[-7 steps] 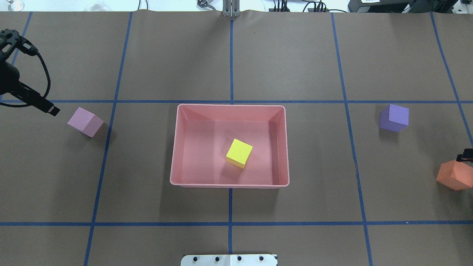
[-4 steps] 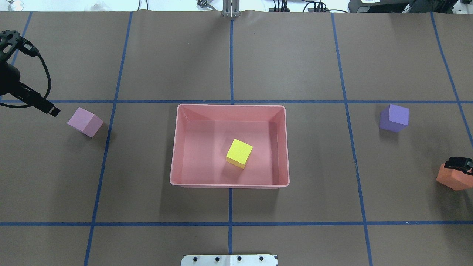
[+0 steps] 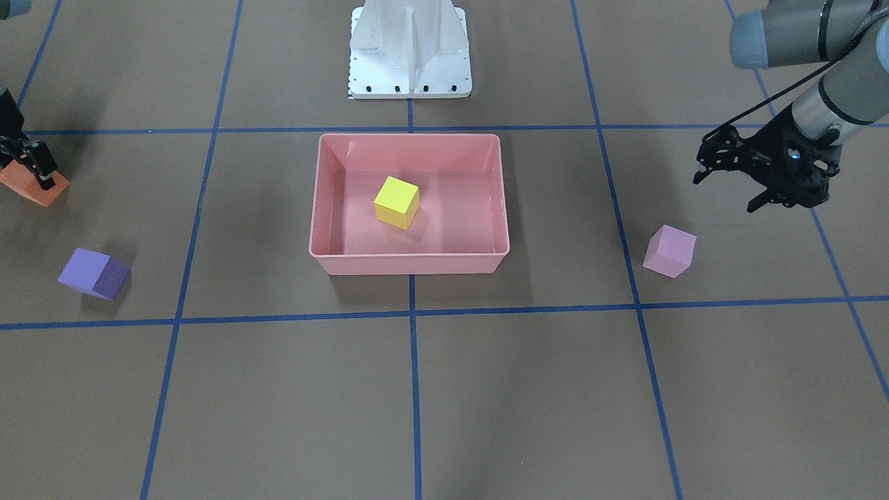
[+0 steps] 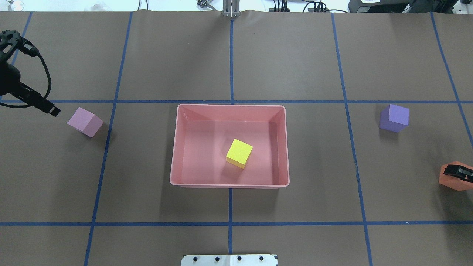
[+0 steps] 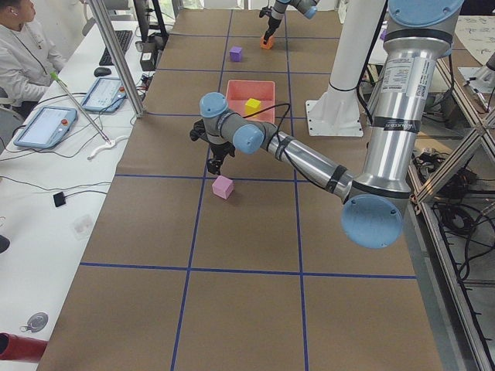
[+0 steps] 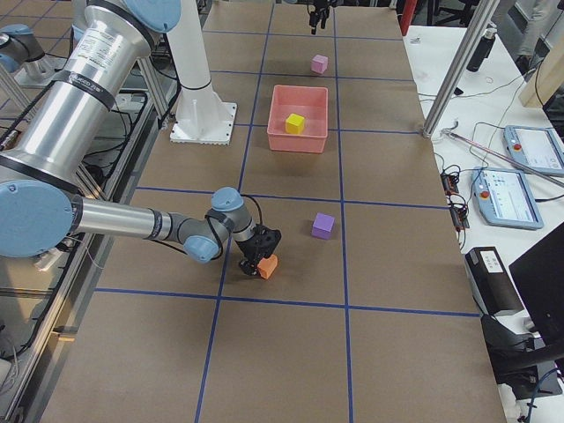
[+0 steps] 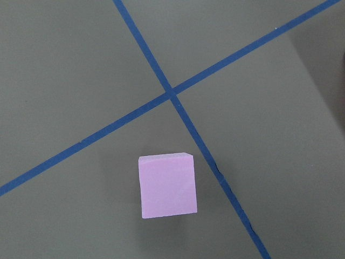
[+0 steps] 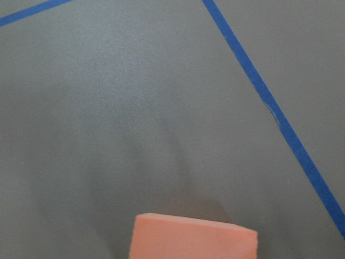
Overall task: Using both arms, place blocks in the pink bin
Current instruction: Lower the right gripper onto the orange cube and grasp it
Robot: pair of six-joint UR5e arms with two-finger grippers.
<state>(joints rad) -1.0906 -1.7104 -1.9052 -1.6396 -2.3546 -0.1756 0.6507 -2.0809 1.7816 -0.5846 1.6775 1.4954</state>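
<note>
Nearby, purple block, white pedestal, blue tape

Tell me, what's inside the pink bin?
Just one yellow block, sitting on the floor of the pink bin. Nothing else shows inside. The bit of floor under the block is covered.

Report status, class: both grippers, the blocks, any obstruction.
Left gripper: jaws open, beside lilac block, apart. Right gripper at orange block, grip unconfirmed. Yellow block in pink bin; purple block outside it. Nothing between blocks and bin.
</note>
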